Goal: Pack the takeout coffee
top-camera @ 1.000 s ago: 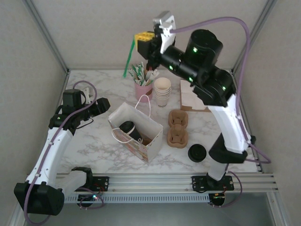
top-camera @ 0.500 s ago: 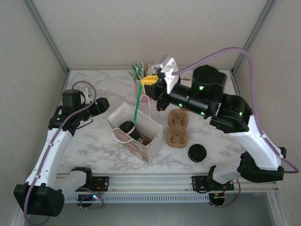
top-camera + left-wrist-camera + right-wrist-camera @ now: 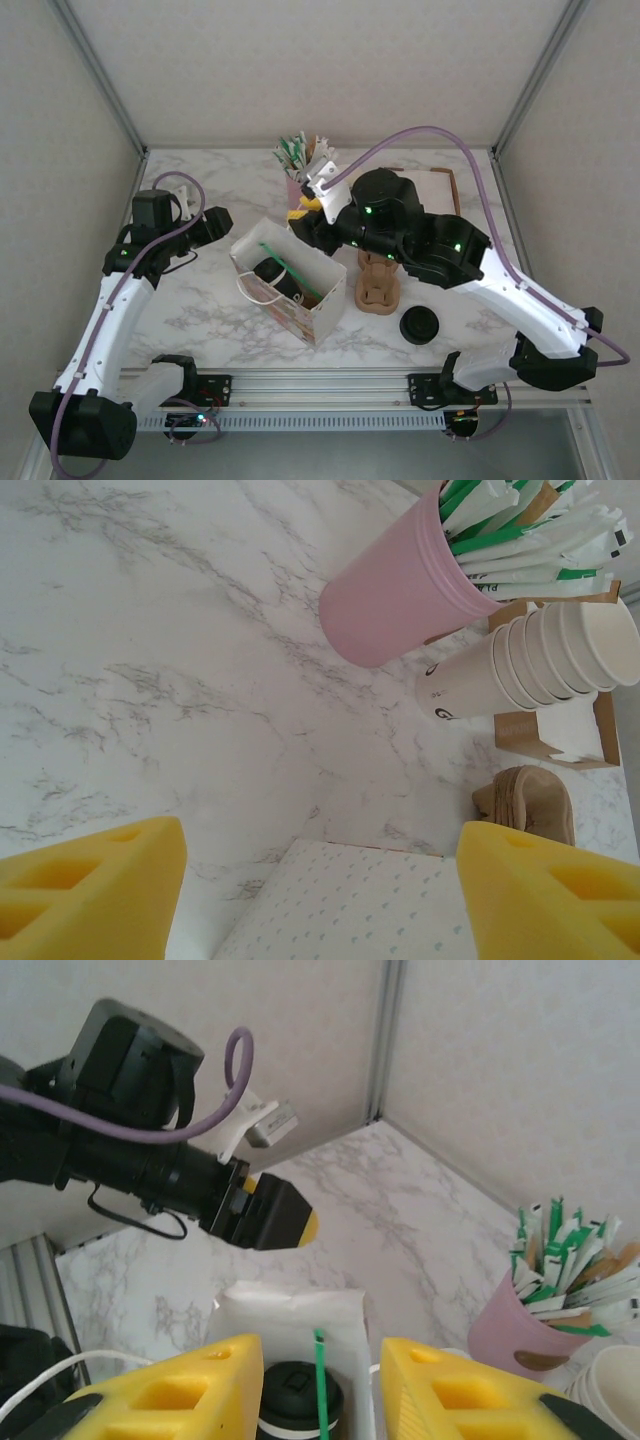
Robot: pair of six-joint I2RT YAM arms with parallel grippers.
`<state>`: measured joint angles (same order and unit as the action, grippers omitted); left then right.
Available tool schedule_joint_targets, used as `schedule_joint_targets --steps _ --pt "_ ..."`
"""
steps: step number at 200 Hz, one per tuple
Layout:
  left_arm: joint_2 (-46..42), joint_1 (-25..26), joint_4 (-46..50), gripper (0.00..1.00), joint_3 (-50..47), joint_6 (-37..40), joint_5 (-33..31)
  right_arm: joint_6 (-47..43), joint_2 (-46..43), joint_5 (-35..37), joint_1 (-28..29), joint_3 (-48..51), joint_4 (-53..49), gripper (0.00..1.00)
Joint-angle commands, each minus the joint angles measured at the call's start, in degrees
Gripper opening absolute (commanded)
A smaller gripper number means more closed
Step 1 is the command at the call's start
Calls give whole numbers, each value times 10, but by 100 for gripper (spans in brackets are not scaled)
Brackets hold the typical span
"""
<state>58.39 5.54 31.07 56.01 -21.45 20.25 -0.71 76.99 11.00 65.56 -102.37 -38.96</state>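
Takeout coffee (image 3: 296, 1400) stood upright in the paper bag (image 3: 288, 1318), straight beneath the gap of your right gripper (image 3: 322, 1388), with its black lid facing up toward the wrist. Your right jaws stood apart and gripped nothing. A thin green stick (image 3: 320, 1370) ran through the middle of that gap, clear of both yellow fingers (image 3: 170, 1390), and its lower end was down in the bag just beside the lid.

Your left gripper (image 3: 320, 895) was spread wide and empty too, with the bag's speckled white wall just under its gap. Ahead of those left jaws stood a pink cup (image 3: 400, 605) full of wrapped sticks, with a stack of cream cups (image 3: 530, 665) just beside it. A brown cup carrier (image 3: 525, 805) sat off the tip of the right-hand finger.

From above, a loose black lid (image 3: 420, 325) lay on the marble table (image 3: 200, 300), well apart from both pairs of jaws and beyond the carrier from the bag.
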Motion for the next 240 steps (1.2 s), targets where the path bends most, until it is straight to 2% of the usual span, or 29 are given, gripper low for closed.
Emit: schedule_joint_targets --steps 1,24,46,66,100,110,120,152,169,179,218,240 --pt "-6 1 -7 72 -6 -5 -8 -4 -22 49 5 3 33 37" --pt "-6 1 -8 72 -7 -5 -8 -10 -37 107 -2 29 61 37" --pt "-6 1 -8 72 -7 -4 -8 9 -58 101 -48 62 88 37" --pt "-6 2 -8 72 -7 -4 -7 43 -72 63 -117 86 99 37" --pt "-5 2 -8 73 -8 -4 -7 79 -73 52 -251 121 106 38" --pt "-6 2 -8 73 -8 -4 -7 91 -66 37 -294 134 105 46" --pt "-5 2 -7 74 -7 -5 -7 105 -57 21 -339 147 105 48" --pt "-5 3 -7 75 -6 -6 -7 156 5 -30 -472 187 117 49" --pt "-6 3 -6 75 -6 -6 -7 171 52 -52 -518 196 122 62" --pt "-6 3 -6 75 -6 -6 -7 169 87 -52 -532 195 121 68" --pt "-7 3 -4 77 -6 -5 -7 163 225 -34 -572 160 97 70" --pt "-7 4 -4 78 -5 -4 -6 165 286 -19 -582 139 90 76"
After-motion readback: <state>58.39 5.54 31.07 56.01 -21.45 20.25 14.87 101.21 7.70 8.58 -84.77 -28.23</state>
